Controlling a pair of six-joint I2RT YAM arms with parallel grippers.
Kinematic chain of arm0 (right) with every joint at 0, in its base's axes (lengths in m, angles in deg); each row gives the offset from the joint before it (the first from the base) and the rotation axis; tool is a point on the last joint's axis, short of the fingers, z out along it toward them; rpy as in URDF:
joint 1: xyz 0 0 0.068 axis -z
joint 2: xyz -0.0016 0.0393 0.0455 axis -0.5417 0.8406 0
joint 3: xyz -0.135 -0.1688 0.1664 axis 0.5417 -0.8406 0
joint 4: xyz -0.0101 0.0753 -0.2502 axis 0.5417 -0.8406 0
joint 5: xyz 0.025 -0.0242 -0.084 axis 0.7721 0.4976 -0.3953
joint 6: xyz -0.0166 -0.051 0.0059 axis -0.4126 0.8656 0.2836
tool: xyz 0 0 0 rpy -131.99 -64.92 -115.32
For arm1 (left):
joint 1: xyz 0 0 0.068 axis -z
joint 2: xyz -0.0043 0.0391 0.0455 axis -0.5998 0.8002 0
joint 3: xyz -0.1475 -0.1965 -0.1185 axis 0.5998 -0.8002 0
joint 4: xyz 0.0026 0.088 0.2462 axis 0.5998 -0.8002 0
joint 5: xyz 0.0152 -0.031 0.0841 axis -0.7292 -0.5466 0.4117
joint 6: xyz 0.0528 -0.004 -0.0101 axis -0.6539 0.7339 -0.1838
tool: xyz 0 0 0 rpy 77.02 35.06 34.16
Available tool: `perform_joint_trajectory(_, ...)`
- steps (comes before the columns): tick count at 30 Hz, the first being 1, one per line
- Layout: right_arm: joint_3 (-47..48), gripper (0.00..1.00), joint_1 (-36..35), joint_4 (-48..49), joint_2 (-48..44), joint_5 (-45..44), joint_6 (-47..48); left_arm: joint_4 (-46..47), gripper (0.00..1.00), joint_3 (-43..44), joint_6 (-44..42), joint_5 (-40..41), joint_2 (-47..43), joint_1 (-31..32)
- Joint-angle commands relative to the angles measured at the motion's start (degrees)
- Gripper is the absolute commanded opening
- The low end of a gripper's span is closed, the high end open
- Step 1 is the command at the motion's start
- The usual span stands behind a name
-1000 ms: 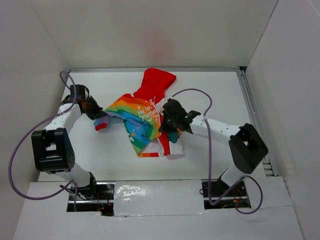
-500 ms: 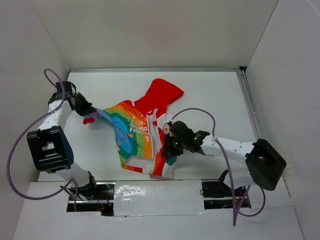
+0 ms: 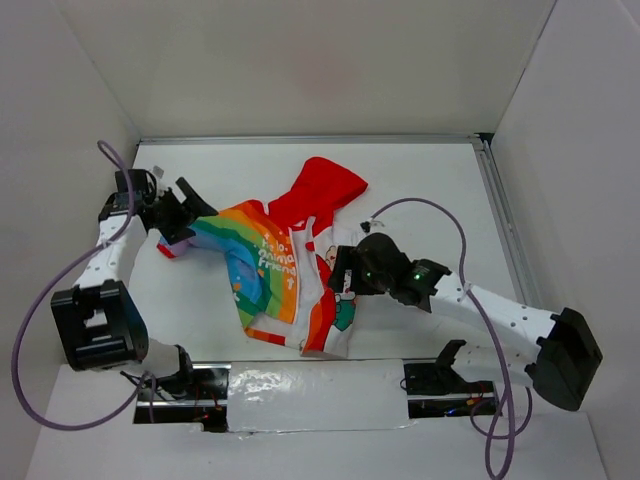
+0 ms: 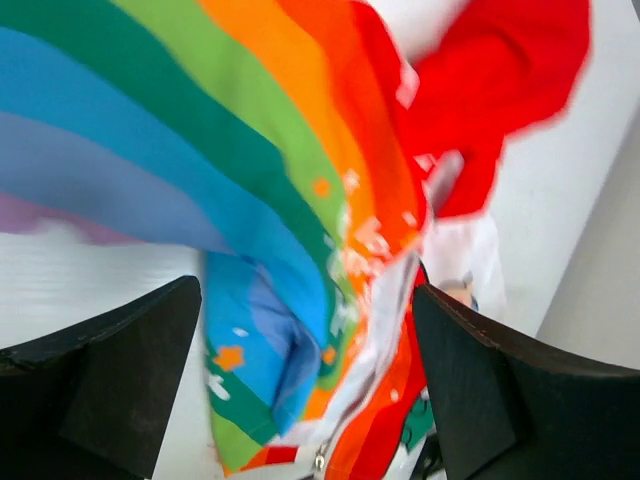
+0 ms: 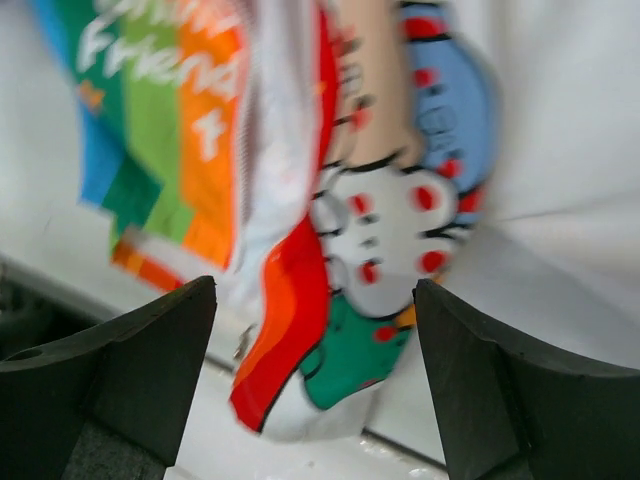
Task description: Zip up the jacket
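At the left, the left claw (image 3: 188, 218) stands wide open and holds nothing, just beside the red cuff (image 3: 168, 248) of the sleeve (image 3: 205, 232) that reaches toward it across the table (image 3: 430, 190). Its wrist view shows both fingers (image 4: 110, 370) spread, with rainbow cloth ahead of them rather than between them. The jacket (image 3: 262, 268) lies crumpled mid-table between the 2 arms. Its long axis runs from the red hood (image 3: 322, 188) at the far side to the hem (image 3: 290, 345) near the arm bases, tilted a little. The front looks unzipped: white lining (image 3: 312, 262) and a cartoon print (image 5: 400, 200) show to the right of the rainbow stripes, and the 2 front edges lie apart toward the hem. At the right, the right claw (image 3: 340, 275) is open too, gripping nothing, poised over the cartoon print just right of the opening. So the opening lies just left of the right claw and well right of the left claw, and the right arm is the nearer 1. I judge the coming move needs the hem end of the zip found; the pull is too blurred to pick out. No container shows.
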Motion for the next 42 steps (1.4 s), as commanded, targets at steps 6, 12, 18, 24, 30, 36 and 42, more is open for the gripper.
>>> perform_joint_trajectory(6,3.83,0.85,10.85,-6.24,12.33,-10.32,-6.72,8.75,0.99,-13.97,-2.46,-10.41,-9.21,19.92)
perform_joint_trajectory(12,4.54,0.79,17.33,-3.96,22.45,-9.62,-9.10,12.91,0.99,-17.08,-0.44,-9.65,-3.87,29.16)
perform_joint_trajectory(18,9.89,0.14,22.01,-5.00,31.52,-8.56,-5.33,12.03,0.99,-12.69,-0.27,-6.56,4.31,31.64)
perform_joint_trajectory(24,21.47,0.00,29.91,-5.62,41.01,-6.19,-1.80,11.95,0.99,-9.17,-1.06,-5.86,9.24,32.60)
perform_joint_trajectory(30,31.52,0.11,31.59,-7.46,39.89,-10.04,1.46,10.45,0.99,-7.06,-0.97,-4.37,12.84,34.72)
perform_joint_trajectory(36,23.54,0.61,27.39,-1.06,24.61,-6.71,7.16,7.99,0.99,-7.23,1.66,-0.50,11.09,37.53)
perform_joint_trajectory(42,15.54,0.68,20.35,0.53,14.31,-5.40,7.52,-0.42,0.99,-4.34,5.70,8.80,7.05,42.27)
